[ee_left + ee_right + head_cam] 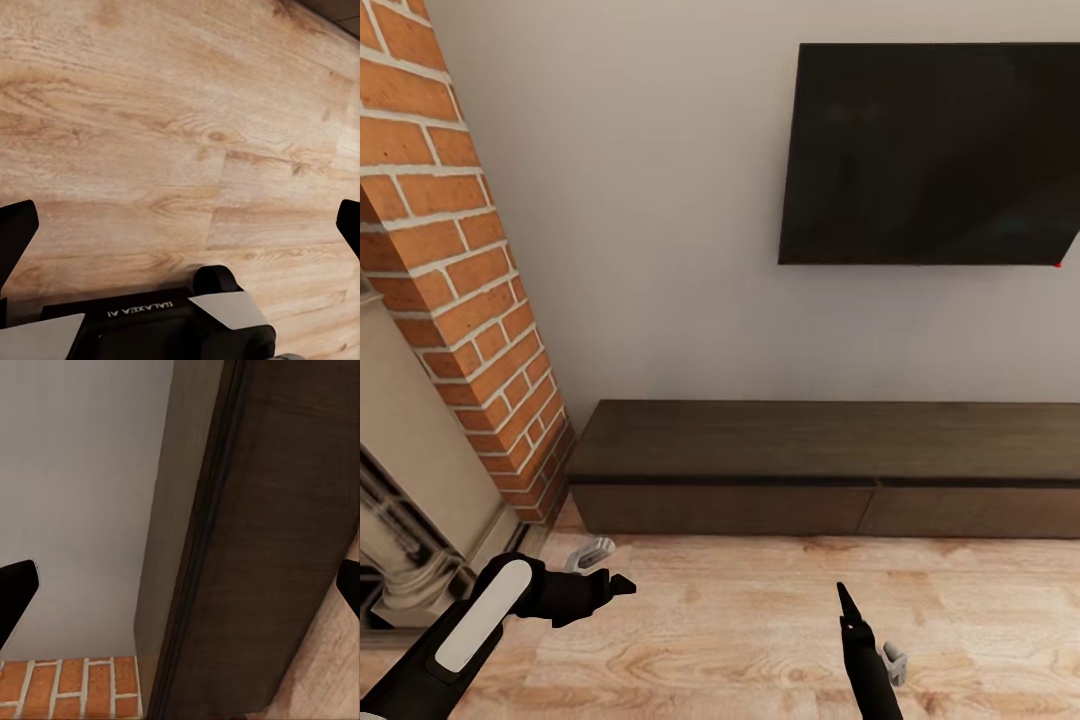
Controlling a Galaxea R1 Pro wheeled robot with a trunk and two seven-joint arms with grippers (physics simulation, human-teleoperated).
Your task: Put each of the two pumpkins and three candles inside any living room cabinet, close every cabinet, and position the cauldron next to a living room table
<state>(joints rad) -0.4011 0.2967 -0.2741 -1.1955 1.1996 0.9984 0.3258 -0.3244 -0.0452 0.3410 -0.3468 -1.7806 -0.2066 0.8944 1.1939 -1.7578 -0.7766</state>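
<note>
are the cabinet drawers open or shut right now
Shut. Both drawer fronts of the cabinet sit flush under its top in the head view, with no beige interior showing.

— What did the things stand on?
— A light wooden floor, its planks grained and knotted.
— And what rested on it?
— The long dark-brown cabinet, set against the wall with its drawer fronts flush, beside the brick fireplace.
</note>
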